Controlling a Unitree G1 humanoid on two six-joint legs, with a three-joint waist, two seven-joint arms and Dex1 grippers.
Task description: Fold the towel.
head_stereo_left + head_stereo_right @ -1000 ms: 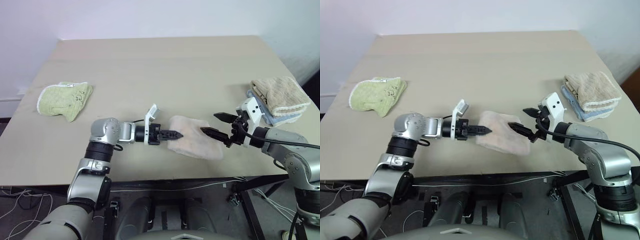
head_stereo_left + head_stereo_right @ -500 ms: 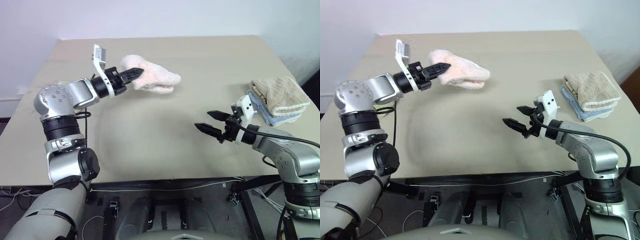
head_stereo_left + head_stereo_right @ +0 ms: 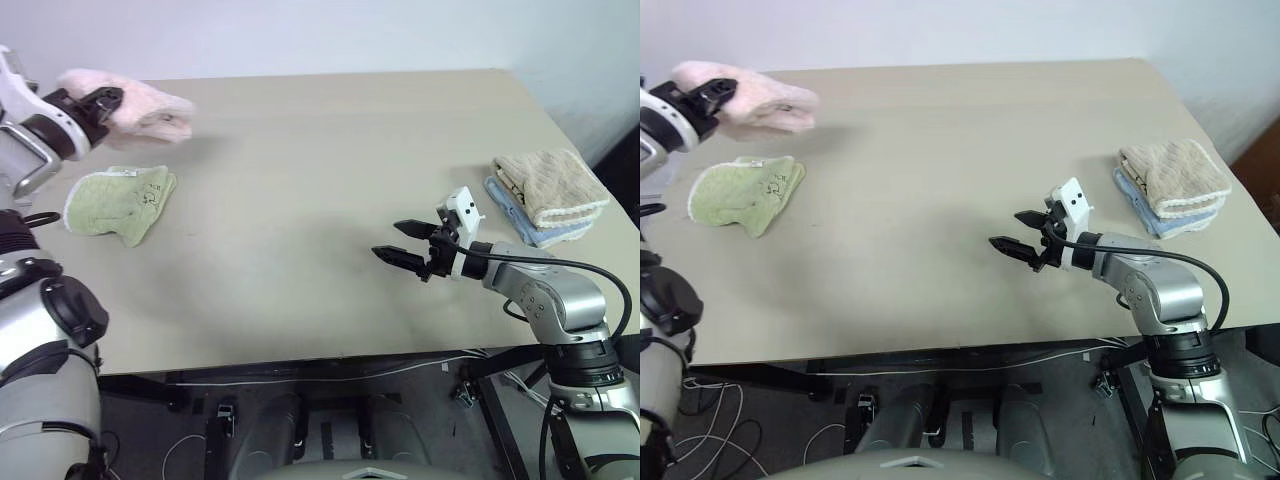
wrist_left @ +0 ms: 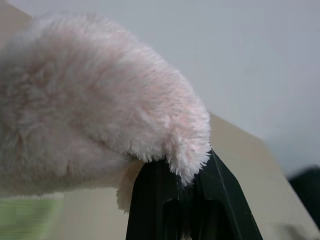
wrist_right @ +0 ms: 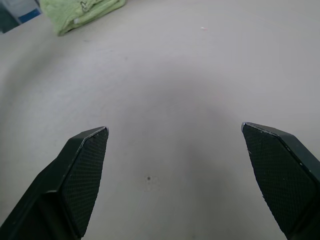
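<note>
The left gripper (image 3: 100,100), clamped tight, holds the fluffy pale pink towel (image 3: 135,108) bunched and draped over its fingers above the table (image 3: 300,200); the right gripper (image 3: 402,243) hovers wide open, empty.

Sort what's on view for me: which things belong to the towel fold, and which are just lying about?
In the job:
- pink towel, held off the table by the left gripper, fingers shut on it
- right gripper, fingers open, holding nothing

Lying about:
- green towel, on the table's left side
- beige towel, stacked on the blue towel, on the right
</note>
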